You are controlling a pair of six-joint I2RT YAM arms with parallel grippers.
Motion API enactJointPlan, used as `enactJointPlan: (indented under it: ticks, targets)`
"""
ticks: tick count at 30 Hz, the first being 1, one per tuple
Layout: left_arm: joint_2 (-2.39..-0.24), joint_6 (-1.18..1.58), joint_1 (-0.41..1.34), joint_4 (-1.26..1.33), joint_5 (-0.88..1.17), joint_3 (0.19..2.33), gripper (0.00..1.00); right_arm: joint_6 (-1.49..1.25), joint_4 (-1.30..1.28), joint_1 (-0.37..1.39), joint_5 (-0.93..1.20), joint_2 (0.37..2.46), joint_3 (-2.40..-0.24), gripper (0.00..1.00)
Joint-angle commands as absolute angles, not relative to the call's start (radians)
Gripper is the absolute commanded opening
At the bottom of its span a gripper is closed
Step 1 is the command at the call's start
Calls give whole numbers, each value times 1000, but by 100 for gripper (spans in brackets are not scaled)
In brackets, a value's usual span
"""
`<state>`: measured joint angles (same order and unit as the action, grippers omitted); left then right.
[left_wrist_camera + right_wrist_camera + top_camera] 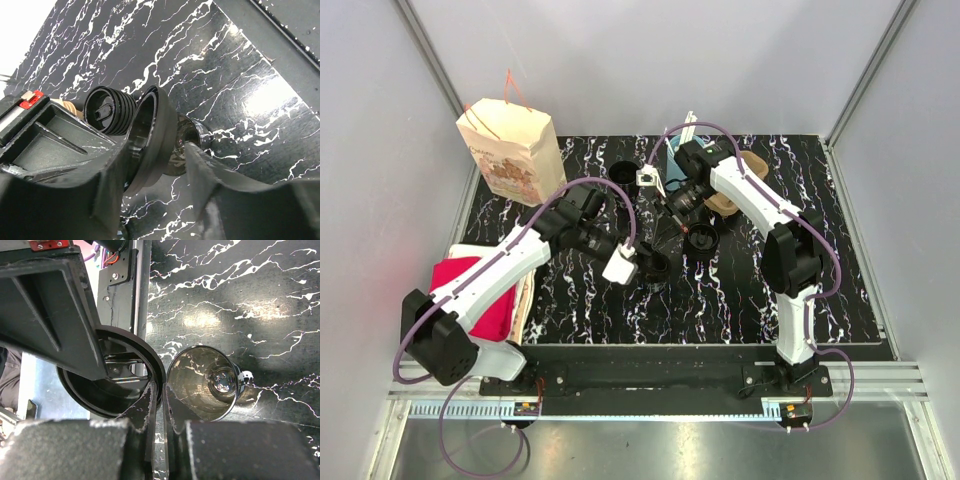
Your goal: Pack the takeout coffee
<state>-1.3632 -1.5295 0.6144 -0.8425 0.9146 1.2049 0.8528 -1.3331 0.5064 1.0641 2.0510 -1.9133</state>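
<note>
1. The takeout coffee (656, 266) is about the middle of the worktop (800, 290), a little toward the near edge, right at the tip of the left gripper (157, 150).
2. That gripper's fingers stand one on each side of the cup. As far as I can see they don't both touch it, so I wouldn't call it a grip yet, though I can't judge whether they are closing or how firm any hold is.
3. Seen from that wrist, the cup's long axis runs across the gap, open end by one finger and base by the other. Whether it stands upright or is tipped I cannot tell.
4. The right gripper (160, 390) has its fingers pressed almost together, tips just beside the rim of the lidless cup (200, 385). Whether they nip that rim I cannot tell.
5. The paper bag (515, 150) stands at the far left corner, well apart from the coffee and on the left gripper's side. I reckon that gripper does the carrying: up first, then back and left, open end uppermost over the bag.
</note>
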Motion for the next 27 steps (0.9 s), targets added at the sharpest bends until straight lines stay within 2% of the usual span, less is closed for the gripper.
enactJointPlan:
  ticks: [1, 5, 6, 8, 9, 10, 14, 16, 17, 19, 22, 23, 25, 27]
  targets:
    - [-1365, -1493, 624, -818, 919, 1239, 37, 871, -1632, 517, 1083, 2040, -1954, 8]
    - [-1364, -1441, 626, -785, 923, 1223, 16, 868, -1634, 517, 1075, 2034, -1956, 13]
    - [-1364, -1425, 629, -769, 925, 1218, 14, 868, -1631, 517, 1071, 2030, -1960, 14]
    - [-1361, -1376, 627, -749, 925, 1198, 5, 867, -1631, 518, 1052, 2013, -1963, 23]
    - [-1358, -1355, 629, -718, 922, 1190, 3, 862, -1629, 515, 1037, 2005, -1973, 29]
    - [-1348, -1298, 629, -703, 914, 1181, 1, 862, -1626, 517, 997, 1993, -1977, 48]
    - [-1315, -1172, 627, -637, 911, 1129, 0, 796, -1539, 505, 841, 1861, -1953, 78]
    - [-1292, -1085, 623, -591, 931, 1091, 0, 755, -1438, 502, 719, 1762, -1898, 86]
    - [-1284, -1062, 621, -577, 942, 1080, 0, 743, -1364, 502, 672, 1729, -1853, 95]
    - [-1263, -958, 611, -514, 972, 1043, 0, 724, -1309, 502, 563, 1637, -1812, 100]
    - [-1250, -748, 566, -385, 1014, 1016, 0, 713, -1211, 502, 441, 1515, -1734, 100]
    - [-1255, -575, 531, -282, 1053, 1012, 0, 722, -1125, 502, 376, 1452, -1656, 100]
    - [-1273, -423, 471, -118, 1112, 1002, 0, 741, -1024, 503, 361, 1356, -1571, 100]
    - [-1317, -151, 411, -4, 1163, 1005, 0, 755, -935, 515, 350, 1277, -1517, 99]
